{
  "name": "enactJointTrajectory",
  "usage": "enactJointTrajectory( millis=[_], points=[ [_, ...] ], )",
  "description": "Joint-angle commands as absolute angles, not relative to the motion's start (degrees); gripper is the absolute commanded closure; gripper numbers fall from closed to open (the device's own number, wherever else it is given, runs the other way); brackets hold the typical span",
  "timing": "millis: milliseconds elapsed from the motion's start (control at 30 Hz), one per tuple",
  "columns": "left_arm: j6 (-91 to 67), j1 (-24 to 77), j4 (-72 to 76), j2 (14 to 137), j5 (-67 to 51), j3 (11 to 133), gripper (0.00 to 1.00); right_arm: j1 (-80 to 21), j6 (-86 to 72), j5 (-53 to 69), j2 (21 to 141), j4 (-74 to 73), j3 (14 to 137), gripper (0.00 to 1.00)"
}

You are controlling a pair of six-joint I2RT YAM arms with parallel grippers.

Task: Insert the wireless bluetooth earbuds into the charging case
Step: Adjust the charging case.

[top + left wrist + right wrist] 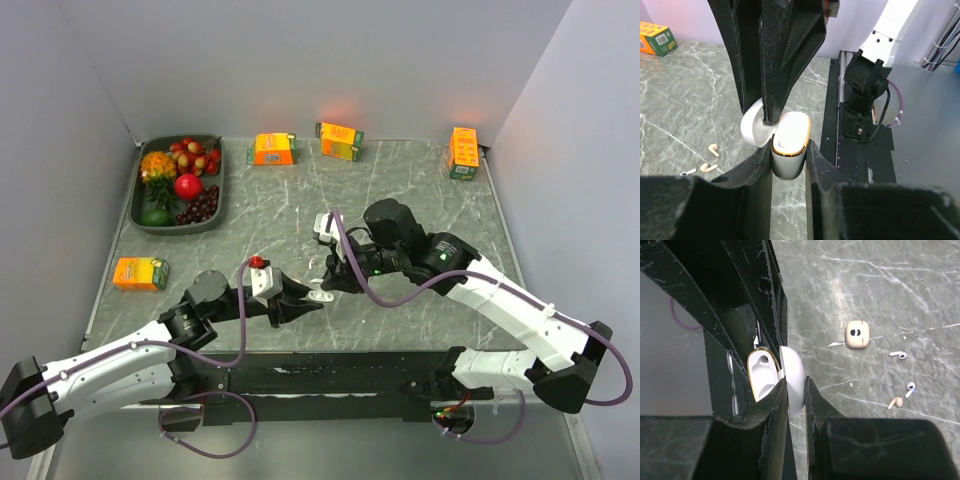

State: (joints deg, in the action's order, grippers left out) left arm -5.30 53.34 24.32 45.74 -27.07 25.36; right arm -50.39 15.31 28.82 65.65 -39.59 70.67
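Note:
A white charging case (pixel 790 135) with a gold rim is held open above the table near the front middle (pixel 320 296). My left gripper (pixel 789 150) is shut on the case body. My right gripper (pixel 796 387) is shut on the case's open lid (pixel 794 375). The sockets in the case body (pixel 761 375) look empty. Two tiny white stemmed earbuds (pixel 899 355) (pixel 910 388) lie loose on the marble, apart from both grippers. A small beige earbud (pixel 895 402) lies next to them. In the left wrist view, small earbuds (pixel 713 149) (pixel 707 167) lie left of the case.
A beige rounded-square piece with a hole (pixel 857 334) lies near the earbuds. A grey tray (pixel 140 215) of fruit stands at the back left. Orange cartons stand at the back (pixel 272 149) (pixel 340 140) (pixel 463 153) and at the left (pixel 140 273).

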Motion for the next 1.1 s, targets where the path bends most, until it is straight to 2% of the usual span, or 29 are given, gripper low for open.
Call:
enactJointTrajectory(
  millis=[0,167,367,1067],
  points=[
    [-5.8,53.3,31.1,43.5,-22.4,23.9,0.99,-51.0,12.4,30.5,66.0,-39.4,74.3,0.72],
    [-9.4,53.3,37.7,42.4,-18.9,20.1,0.99,-50.9,10.7,29.7,66.1,-38.8,76.0,0.58],
    [-15.6,53.3,45.9,41.9,-14.5,16.3,0.99,-50.7,8.5,29.3,66.4,-38.9,78.3,0.51],
    [-12.0,57.9,42.2,43.5,-15.6,19.2,0.99,-50.8,6.1,26.8,70.8,-37.8,78.2,0.55]
  ],
)
